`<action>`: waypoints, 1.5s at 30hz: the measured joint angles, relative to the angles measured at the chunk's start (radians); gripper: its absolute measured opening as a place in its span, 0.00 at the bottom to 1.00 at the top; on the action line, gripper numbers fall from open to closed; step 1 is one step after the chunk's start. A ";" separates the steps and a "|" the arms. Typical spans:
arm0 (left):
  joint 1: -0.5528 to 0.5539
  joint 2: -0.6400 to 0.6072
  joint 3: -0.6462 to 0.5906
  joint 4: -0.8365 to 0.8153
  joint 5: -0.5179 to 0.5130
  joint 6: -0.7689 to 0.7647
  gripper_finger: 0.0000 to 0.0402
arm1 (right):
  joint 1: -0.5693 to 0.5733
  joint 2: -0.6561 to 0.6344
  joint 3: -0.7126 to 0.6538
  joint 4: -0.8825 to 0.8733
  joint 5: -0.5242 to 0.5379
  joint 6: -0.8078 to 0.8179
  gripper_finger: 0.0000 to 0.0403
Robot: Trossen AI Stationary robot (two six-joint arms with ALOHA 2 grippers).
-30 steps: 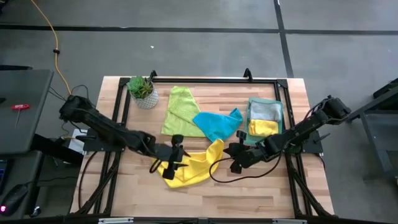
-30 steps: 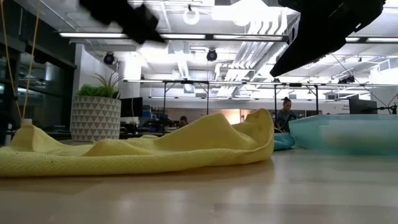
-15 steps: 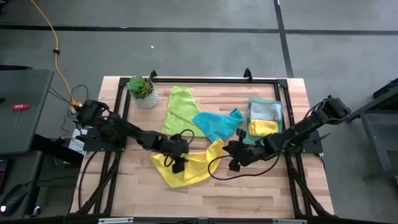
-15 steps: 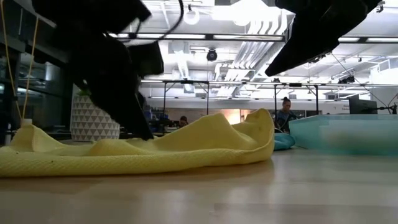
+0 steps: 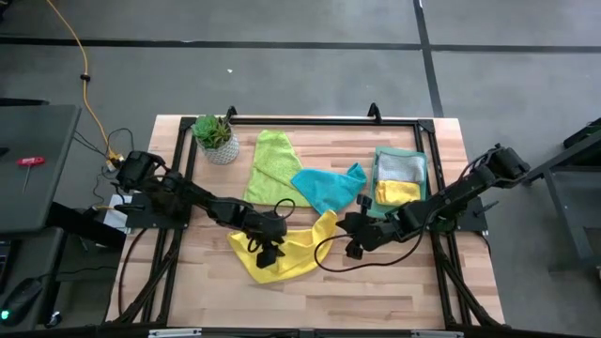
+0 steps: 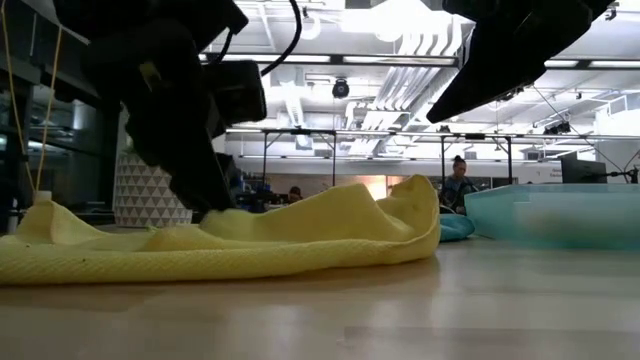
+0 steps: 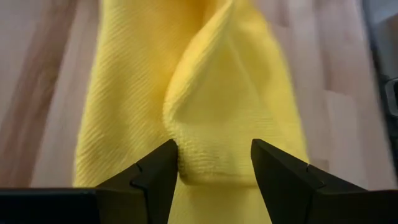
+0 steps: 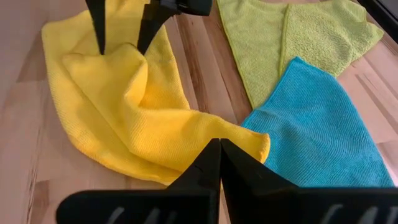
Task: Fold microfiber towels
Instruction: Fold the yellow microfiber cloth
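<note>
Centrally on the tabletop, a crumpled, label-free yellow towel lay with a raised fold between the spread fingers of the left end effector, while the right end effector hovered closed nearby.

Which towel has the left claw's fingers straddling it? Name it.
The crumpled yellow towel; the left claw straddles its fold. The lime and teal towels lie untouched.

Lighting is bright and even. Ceiling lights glare in the low view, silhouetting the arms. The tray appears blurred; shadows are soft.
</note>
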 joint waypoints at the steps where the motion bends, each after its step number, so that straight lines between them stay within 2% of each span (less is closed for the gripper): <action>1: 0.000 0.000 0.000 0.005 0.009 0.004 0.48 | 0.000 0.000 0.000 0.000 0.000 0.000 0.00; 7: 0.000 0.000 0.000 -0.008 0.073 0.005 0.48 | 0.000 0.000 0.000 0.000 0.000 0.000 0.00; 14: 0.000 0.000 0.000 -0.009 0.054 0.004 0.43 | 0.000 0.000 0.000 0.001 0.000 0.000 0.00; 19: 0.000 0.000 0.000 -0.002 0.035 0.004 0.30 | 0.000 0.000 0.000 0.001 0.000 0.000 0.00; 23: 0.000 -0.004 0.000 -0.005 0.002 0.004 0.10 | 0.000 0.000 0.000 0.001 0.001 0.000 0.00; 25: 0.000 -0.032 -0.001 -0.014 -0.032 0.015 0.03 | 0.000 0.000 0.000 0.003 0.010 0.000 0.00; 34: -0.003 -0.240 0.035 -0.185 -0.209 0.064 0.01 | -0.005 0.000 0.000 0.024 0.131 0.057 0.00; 36: -0.014 -0.293 0.034 -0.249 -0.281 0.064 0.01 | -0.013 0.006 0.000 0.030 0.122 0.075 0.00; 41: -0.064 -0.384 0.034 -0.340 -0.538 0.060 0.01 | -0.039 0.079 0.002 0.044 0.094 0.074 0.03; 45: -0.099 -0.406 0.034 -0.344 -0.646 0.056 0.00 | -0.083 0.142 0.001 0.034 0.084 0.072 0.12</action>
